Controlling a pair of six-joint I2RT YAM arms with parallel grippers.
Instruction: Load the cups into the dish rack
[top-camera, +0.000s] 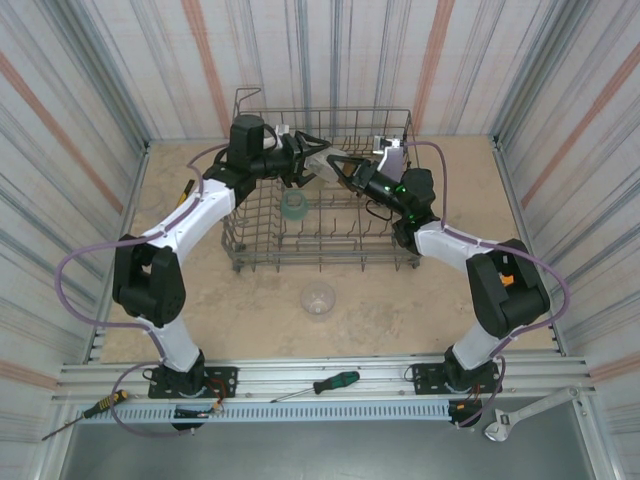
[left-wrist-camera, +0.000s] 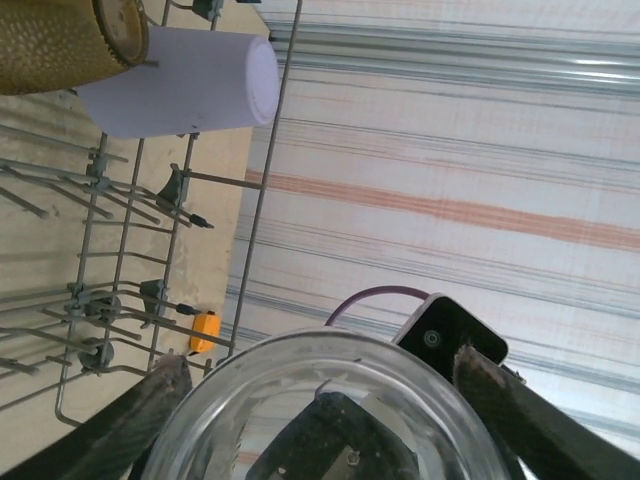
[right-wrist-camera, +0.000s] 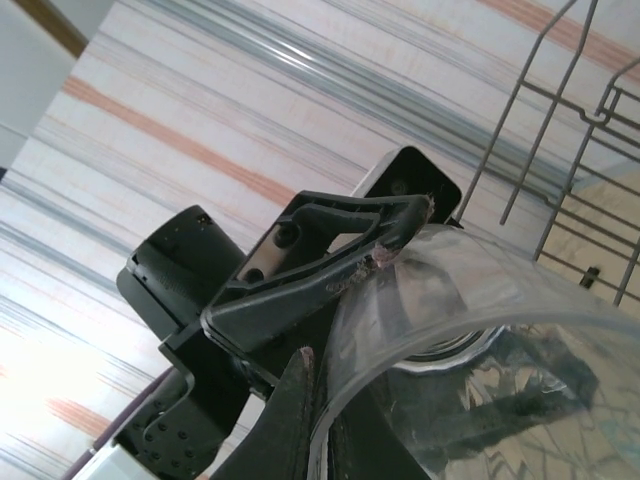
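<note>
The right jaws are pressed together on the wall of a clear cup (right-wrist-camera: 480, 300) at its rim, with 1 finger (right-wrist-camera: 335, 250) on each face of the wall as far as the right wrist view shows. The left jaws stand spread to either side of the same cup, 1 finger (left-wrist-camera: 140, 420) at each flank; whether the pads bear on the wall cannot be told. The cup lies between the 2 arms, directly ahead of the left jaws. Its round end is turned toward the left wrist, so its long axis appears to run roughly along the left jaws' reach, not across it. The coming move is judged to be a transfer: the left jaws must seat across the cup's width before the right jaws let go. The cup hangs over the far half of the dish rack (top-camera: 300, 240). A teal cup (top-camera: 294, 205) sits in the rack below it. A lavender cup (left-wrist-camera: 190, 80) and an amber cup (left-wrist-camera: 60, 40) sit together by the rack's wire wall. A second clear cup (top-camera: 318, 298) stands on the bench (top-camera: 200, 320) just near of the rack, about midway between both arms.
</note>
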